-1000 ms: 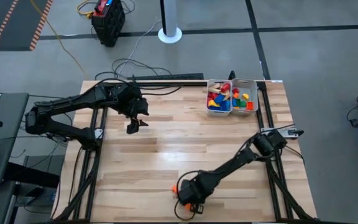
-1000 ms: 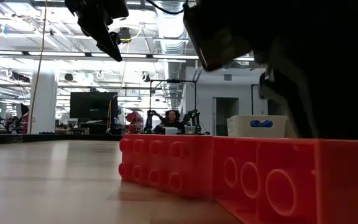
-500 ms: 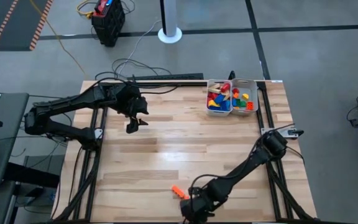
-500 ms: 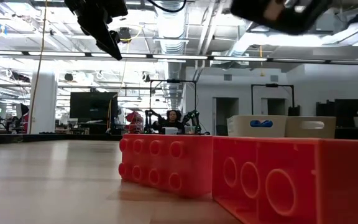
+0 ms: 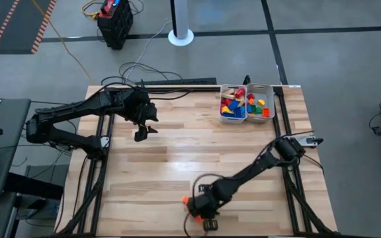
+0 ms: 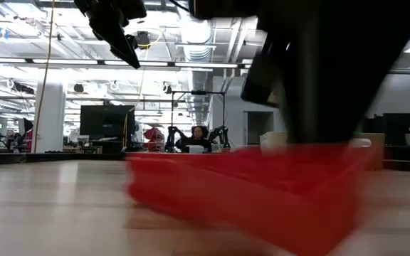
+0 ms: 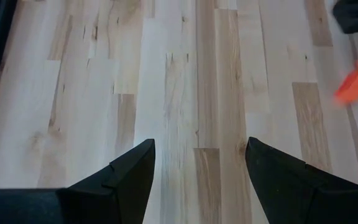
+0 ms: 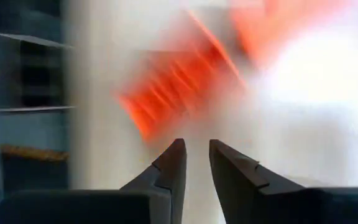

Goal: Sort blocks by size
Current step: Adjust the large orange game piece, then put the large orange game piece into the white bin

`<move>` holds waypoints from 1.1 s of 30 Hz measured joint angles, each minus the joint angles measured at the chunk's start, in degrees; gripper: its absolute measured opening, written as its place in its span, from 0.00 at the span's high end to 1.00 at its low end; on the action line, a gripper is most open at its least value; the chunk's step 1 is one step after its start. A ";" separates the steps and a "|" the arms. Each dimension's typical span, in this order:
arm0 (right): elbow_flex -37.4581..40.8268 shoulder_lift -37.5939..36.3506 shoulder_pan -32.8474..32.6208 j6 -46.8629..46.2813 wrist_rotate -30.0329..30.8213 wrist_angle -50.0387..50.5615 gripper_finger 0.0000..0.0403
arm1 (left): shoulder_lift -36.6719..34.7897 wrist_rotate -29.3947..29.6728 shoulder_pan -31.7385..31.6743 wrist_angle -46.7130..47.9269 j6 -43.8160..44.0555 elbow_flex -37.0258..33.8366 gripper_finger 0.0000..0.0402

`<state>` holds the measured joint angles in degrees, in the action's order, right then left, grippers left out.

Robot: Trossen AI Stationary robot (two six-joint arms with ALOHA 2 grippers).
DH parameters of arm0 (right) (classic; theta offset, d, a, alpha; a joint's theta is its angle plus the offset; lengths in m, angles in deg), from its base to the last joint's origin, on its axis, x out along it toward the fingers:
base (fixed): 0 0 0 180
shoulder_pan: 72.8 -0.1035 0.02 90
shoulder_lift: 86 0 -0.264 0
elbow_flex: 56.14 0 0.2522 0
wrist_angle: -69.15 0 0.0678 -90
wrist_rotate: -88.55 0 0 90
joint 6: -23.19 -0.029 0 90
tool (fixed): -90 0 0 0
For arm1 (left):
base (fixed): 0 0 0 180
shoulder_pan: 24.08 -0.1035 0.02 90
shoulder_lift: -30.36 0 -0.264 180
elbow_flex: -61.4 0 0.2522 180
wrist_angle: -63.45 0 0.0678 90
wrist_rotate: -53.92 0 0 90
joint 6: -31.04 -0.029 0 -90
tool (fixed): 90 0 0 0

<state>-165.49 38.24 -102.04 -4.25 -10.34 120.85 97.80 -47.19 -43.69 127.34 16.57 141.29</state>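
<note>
Two dark arms over pale wooden plank table point(image 5: 177, 158). Left gripper point(image 5: 142, 132) hanging above far-left part of table, well apart from everything else; fingers point(image 7: 126, 171) spread wide in left wrist view, only bare planks between them, nothing held. Right arm stretched from its base at right edge toward near edge; right gripper point(image 5: 202, 213) low at near-centre edge, directly at red-orange studded plastic brick point(image 5: 186, 201), which peeks out at gripper's left side in high view. Right wrist view: fingers point(image 8: 174, 165) close together with narrow gap, nothing visibly between them; brick point(image 8: 179, 87) a motion-smeared orange streak just ahead of fingertips. Contact or grip on brick: cannot tell. Low view: same brick point(image 6: 248, 195) a blurred red slab on table close to camera, dark bulk of right arm right above and behind it. Left wrist view also catches orange brick point(image 7: 356, 78) far off across table with a dark piece of right arm beside it. Apart from a second red-orange brick near right gripper, remaining blocks, small red, blue, yellow, orange and green plastic pieces with a pale wooden bar point(image 5: 238, 104), heaped in white rectangular plastic tray point(image 5: 247, 119) at far-right corner; second compartment beside it also holding mixed colours. Seated person visible beyond table in low view.
</note>
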 joint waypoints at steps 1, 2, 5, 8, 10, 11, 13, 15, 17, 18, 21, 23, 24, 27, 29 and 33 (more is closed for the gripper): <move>0.22 -0.02 0.78 -0.11 0.82 1.90 0.72 | 0.00 0.00 0.00 0.02 0.01 0.00 0.40; 0.23 -0.02 1.49 -0.23 2.40 4.36 0.72 | 0.00 0.00 0.00 0.09 0.06 0.00 0.40; 0.50 0.03 4.53 -1.70 7.79 13.16 0.76 | 0.00 0.00 0.00 0.35 0.21 0.00 0.40; 0.31 -0.65 8.13 -4.03 11.11 21.07 0.80 | 0.00 0.00 0.01 0.61 0.46 0.00 0.40; 0.36 -1.29 10.43 -4.29 9.47 23.53 0.82 | 0.00 -0.01 0.00 1.36 0.68 0.00 0.40; 0.37 -1.64 11.16 -4.05 7.53 22.98 0.82 | 0.00 -0.25 0.01 2.44 0.75 0.00 0.40; 0.37 -3.03 11.72 -3.04 4.45 20.61 0.83 | -0.12 -2.93 0.00 5.95 0.39 0.00 0.40; 0.22 -4.30 11.15 -2.67 3.44 18.68 0.83 | -0.39 -6.53 0.37 10.38 0.76 -0.17 0.40; 0.18 -4.95 10.47 -4.18 4.71 19.14 0.83 | -1.51 -8.65 2.16 11.88 3.70 -2.12 0.40; 0.19 -5.08 10.18 -6.48 5.75 20.26 0.83 | -2.27 -8.82 3.46 12.02 5.60 -3.58 0.40; 0.37 -6.52 11.07 -14.92 7.08 23.40 0.83 | -5.97 -7.93 8.21 9.66 13.32 -8.75 0.40; 0.29 -8.53 11.90 -18.10 8.29 23.98 0.83 | -9.35 -5.51 11.16 5.53 19.68 -12.21 0.41; 0.25 -9.56 12.15 -18.87 9.75 24.35 0.83 | -10.99 -4.25 12.63 3.50 23.05 -13.82 0.42; 0.22 -11.73 12.90 -17.85 15.71 27.48 0.83 | -16.32 -0.15 16.93 -4.02 33.76 -17.62 0.44; 0.22 -12.86 13.53 -14.96 21.30 30.89 0.83 | -19.01 2.61 19.74 -7.17 40.46 -19.25 0.45; 0.48 -13.61 16.78 -8.12 33.37 36.07 0.83 | -20.79 9.69 27.04 -10.86 51.59 -19.89 0.46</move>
<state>-165.01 24.63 -85.26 -12.37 23.02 156.92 77.01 -37.50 -16.65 116.48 68.16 121.40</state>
